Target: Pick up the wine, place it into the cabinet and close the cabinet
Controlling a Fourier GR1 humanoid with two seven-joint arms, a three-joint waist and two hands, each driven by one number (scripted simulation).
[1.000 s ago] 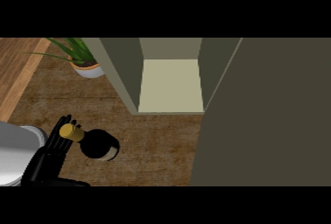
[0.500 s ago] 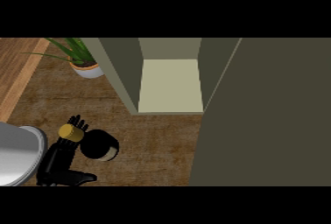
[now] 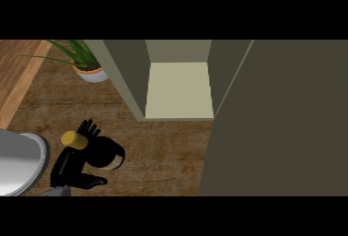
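At the lower left of the view the left hand (image 3: 69, 167) rises from its grey forearm, and it sits directly beside the wine (image 3: 103, 153) — a dark bottle seen from above, with a gold cap (image 3: 75, 140) tipped toward the hand. The palm lies against the bottle's left side, the thumb (image 3: 92, 181) juts out to the right below the bottle, and the fingers (image 3: 88, 128) reach up past the cap, spread and nearly straight. Whether they actually clasp the bottle cannot be told from this angle; hand and bottle overlap, both black. The bottle stands on the brown counter (image 3: 163, 152), tilted somewhat toward the left.

Left of the wine, at the view's edge, a pale grey rounded shape (image 3: 17, 161) shows in part.

Beyond the wine, up and to the right, the cabinet (image 3: 178, 87) stands open — its pale inner shelf is bare to view between olive side walls. Its door (image 3: 282, 120) fills the space to the right of the wine as a broad dark panel.

Farther off, above the wine and left of the cabinet, a potted plant (image 3: 88, 69) sits in a white pot.
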